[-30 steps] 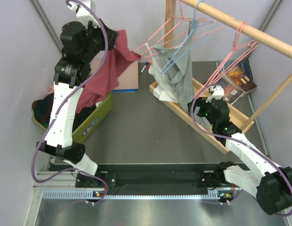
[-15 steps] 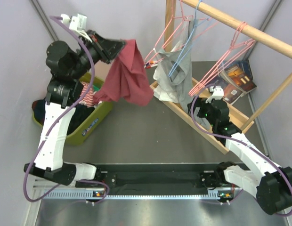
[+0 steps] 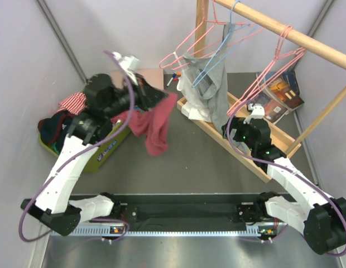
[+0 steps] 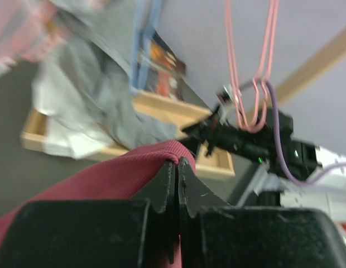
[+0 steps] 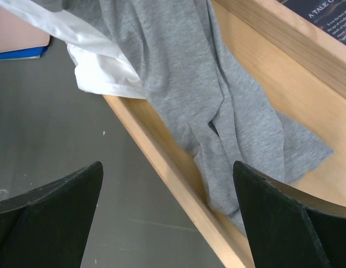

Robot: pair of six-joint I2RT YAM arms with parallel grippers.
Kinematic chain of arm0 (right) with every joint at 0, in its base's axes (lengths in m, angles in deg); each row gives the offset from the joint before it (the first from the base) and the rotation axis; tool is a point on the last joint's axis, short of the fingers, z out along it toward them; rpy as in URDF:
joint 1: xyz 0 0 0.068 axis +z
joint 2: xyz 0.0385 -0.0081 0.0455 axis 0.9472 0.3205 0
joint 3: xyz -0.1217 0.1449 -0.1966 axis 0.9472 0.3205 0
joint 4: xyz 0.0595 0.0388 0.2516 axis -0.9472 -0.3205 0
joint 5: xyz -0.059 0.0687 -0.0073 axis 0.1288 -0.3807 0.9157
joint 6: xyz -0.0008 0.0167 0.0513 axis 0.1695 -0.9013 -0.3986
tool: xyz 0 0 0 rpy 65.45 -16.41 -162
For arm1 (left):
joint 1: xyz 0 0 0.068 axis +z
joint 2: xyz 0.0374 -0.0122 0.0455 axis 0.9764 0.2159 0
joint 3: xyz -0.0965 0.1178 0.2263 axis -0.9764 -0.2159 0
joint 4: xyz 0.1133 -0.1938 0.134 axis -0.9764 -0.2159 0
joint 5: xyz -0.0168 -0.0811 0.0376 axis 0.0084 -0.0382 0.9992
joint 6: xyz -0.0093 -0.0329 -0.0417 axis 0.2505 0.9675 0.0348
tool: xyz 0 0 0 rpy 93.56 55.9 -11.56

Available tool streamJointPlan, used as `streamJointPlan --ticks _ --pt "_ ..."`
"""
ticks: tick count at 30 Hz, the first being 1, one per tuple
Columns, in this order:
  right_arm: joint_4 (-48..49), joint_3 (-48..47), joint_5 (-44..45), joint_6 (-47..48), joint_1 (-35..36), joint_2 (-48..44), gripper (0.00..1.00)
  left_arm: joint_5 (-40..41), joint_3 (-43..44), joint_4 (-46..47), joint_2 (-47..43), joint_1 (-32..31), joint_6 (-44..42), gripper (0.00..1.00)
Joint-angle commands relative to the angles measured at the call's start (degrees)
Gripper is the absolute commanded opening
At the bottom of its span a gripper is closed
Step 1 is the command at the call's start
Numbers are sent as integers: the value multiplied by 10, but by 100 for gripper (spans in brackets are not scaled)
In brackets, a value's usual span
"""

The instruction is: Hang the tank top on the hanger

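Note:
My left gripper [image 3: 163, 98] is shut on an edge of the maroon tank top [image 3: 154, 124], which hangs from it above the table, left of the rack. In the left wrist view the jaws [image 4: 177, 166] pinch a fold of the tank top [image 4: 106, 178]. Pink wire hangers hang at the left end of the wooden rail, and more pink hangers hang further right; the latter show in the left wrist view [image 4: 248, 72]. My right gripper [image 3: 231, 129] is open and empty over the rack's base, its jaws [image 5: 167, 167] wide apart.
A grey garment [image 3: 209, 84] hangs on a light blue hanger [image 3: 217, 53] and drapes onto the wooden rack base [image 3: 245, 151]. White cloth [image 5: 100, 61] lies beside it. A green bin [image 3: 113, 144] with clothes and striped cloth [image 3: 72, 102] stands left. Books [image 3: 282, 94] lie back right.
My left arm has swung a little down and across with the tank top, and is still high above the table, just right of the green bin. The right arm has not moved.

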Motion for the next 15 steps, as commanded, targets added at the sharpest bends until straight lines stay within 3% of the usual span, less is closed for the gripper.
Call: streamJointPlan --ticks 1,5,15 --pt "-3 -15 2 -12 2 -14 100 42 -63 73 53 -101 -17 0" --pt "-16 -10 13 -22 2 -34 100 64 -95 126 95 -148 -24 0" --pt "-57 22 32 -30 2 -71 100 14 -148 275 206 -202 23 0"
